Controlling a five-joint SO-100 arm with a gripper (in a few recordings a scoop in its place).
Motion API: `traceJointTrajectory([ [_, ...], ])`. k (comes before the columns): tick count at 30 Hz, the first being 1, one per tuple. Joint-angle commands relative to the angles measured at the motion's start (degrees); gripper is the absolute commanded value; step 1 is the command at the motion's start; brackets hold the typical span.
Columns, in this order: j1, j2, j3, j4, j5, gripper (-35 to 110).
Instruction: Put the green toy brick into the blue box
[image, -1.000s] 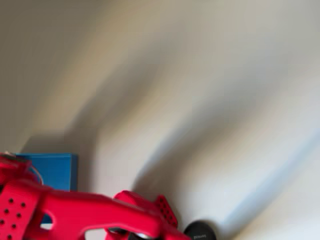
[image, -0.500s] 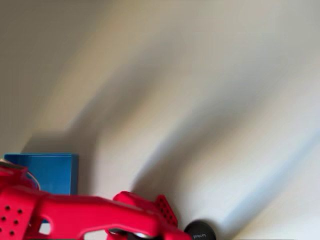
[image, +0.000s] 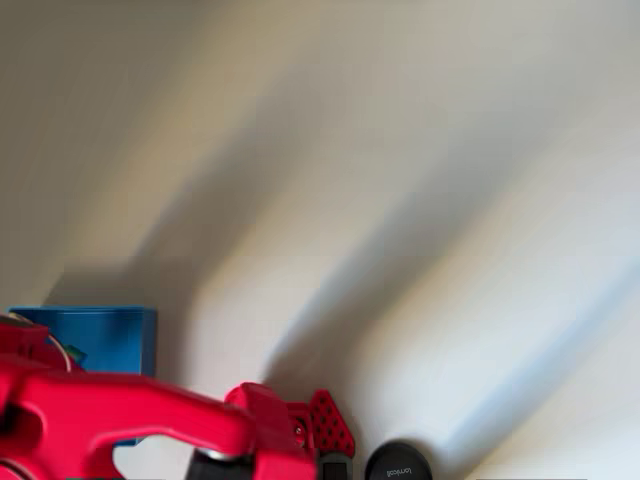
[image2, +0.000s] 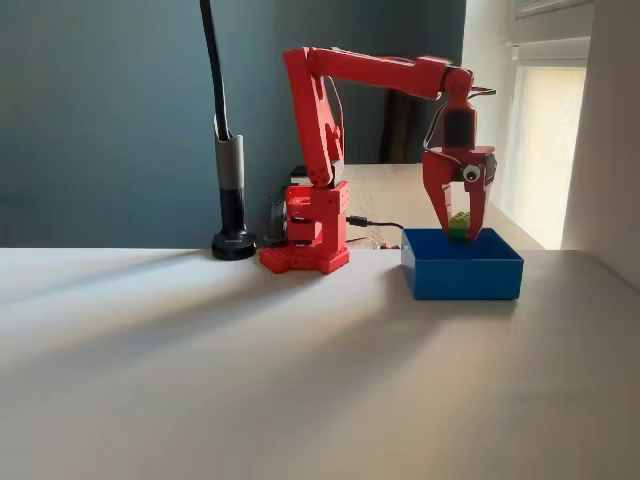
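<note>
One blue box (image2: 462, 265) on white table (image2: 250, 370), right of red arm base (image2: 310, 235); box interior hidden in fixed view. One green toy brick (image2: 459, 224) pinched between fingers of gripper (image2: 458, 230), just above box rim. Overhead view: box corner (image: 105, 338) behind arm.

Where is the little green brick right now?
In the fixed view, the green toy brick is on the right, held between the red gripper's fingertips just above the blue box.

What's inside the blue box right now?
In the fixed view, the hand hangs over the blue box, shut on the green toy brick at rim height. The near wall hides the floor, so any other contents can't be seen.
</note>
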Motion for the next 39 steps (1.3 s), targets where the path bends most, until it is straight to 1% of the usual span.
traceJointTrajectory([
  [1, -1.23, -0.26, -3.6, 0.53, -1.67, 0],
  [7, -0.97, -0.88, -4.57, 2.72, -2.64, 2],
  [16, -0.79, -0.88, -5.8, 7.03, -3.96, 21],
  [19, -0.79, -0.79, -5.89, 7.47, -4.57, 24],
  [23, -0.62, -0.7, -6.59, 7.56, -5.19, 21],
  [24, -0.44, -0.7, -6.77, 7.56, -5.45, 19],
  [27, 0.7, -0.44, -7.73, 7.56, -6.33, 6],
  [30, 2.37, 0.09, -8.79, 7.56, -6.77, 1],
  [34, 5.8, 0.18, -9.49, 7.47, -7.47, 0],
  [39, 13.54, 0.26, -11.69, 7.47, -9.76, 0],
])
